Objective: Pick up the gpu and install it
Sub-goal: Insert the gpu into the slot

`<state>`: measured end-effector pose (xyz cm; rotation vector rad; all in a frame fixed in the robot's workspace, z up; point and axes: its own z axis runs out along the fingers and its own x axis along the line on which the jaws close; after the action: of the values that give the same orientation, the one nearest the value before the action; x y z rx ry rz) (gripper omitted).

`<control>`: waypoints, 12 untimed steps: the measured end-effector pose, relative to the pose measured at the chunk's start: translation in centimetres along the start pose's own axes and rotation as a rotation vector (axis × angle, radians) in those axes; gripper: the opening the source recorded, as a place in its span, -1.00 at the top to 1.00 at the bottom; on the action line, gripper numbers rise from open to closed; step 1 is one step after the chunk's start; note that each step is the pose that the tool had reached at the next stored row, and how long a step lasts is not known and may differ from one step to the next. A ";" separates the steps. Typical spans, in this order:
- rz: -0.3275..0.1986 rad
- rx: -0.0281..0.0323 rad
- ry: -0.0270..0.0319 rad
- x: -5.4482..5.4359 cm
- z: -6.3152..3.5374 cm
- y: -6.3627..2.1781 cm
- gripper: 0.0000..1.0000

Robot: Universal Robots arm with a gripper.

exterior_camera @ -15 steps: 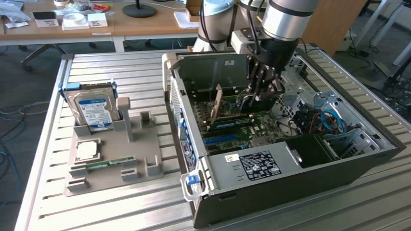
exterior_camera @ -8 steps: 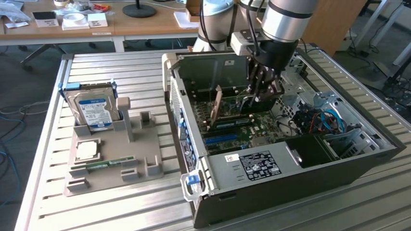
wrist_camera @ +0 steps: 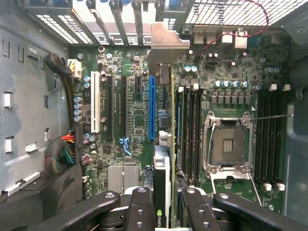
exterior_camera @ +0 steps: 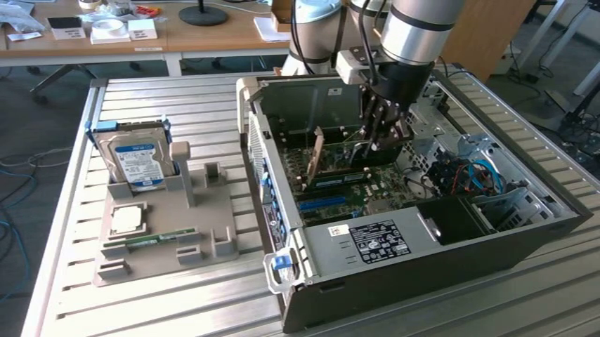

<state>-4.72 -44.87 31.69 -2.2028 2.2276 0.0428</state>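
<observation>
My bench [exterior_camera: 168, 105] of metal slats carries the open computer case [exterior_camera: 450, 274], which fills the exterior view from about 12 o'clock round to 5 o'clock. The grey parts holder [exterior_camera: 220, 210] sits out at 9 o'clock, well apart from the work. The arm [exterior_camera: 417, 35] drops in from 12 o'clock and reaches down into the case, over the motherboard [wrist_camera: 137, 125]. The gpu [exterior_camera: 319, 156] is inside the case, standing on edge in the tool [wrist_camera: 166, 207], which is closed on it with the fingers [wrist_camera: 139, 204] pinching both faces, set narrow rather than wide. From the wrist I see the card edge-on, a thin line running straight away from the tool to its metal bracket [wrist_camera: 168, 45] at the case's rear slots. Its long axis lies parallel to the blue slot [wrist_camera: 152, 108], and the card sits just beside that slot, on the side toward the memory slots [wrist_camera: 190, 130]. Whether its lower edge touches the board I cannot tell; I judge it not yet seated
</observation>
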 end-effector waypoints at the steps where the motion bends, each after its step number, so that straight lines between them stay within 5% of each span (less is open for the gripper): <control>1: 0.000 0.0001 -0.0002 0.0 0.01 0.01 0.47; 12: 0.000 0.0002 -0.0003 0.0 0.36 0.42 0.47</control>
<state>-5.15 -44.87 31.33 -2.2025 2.2274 0.0429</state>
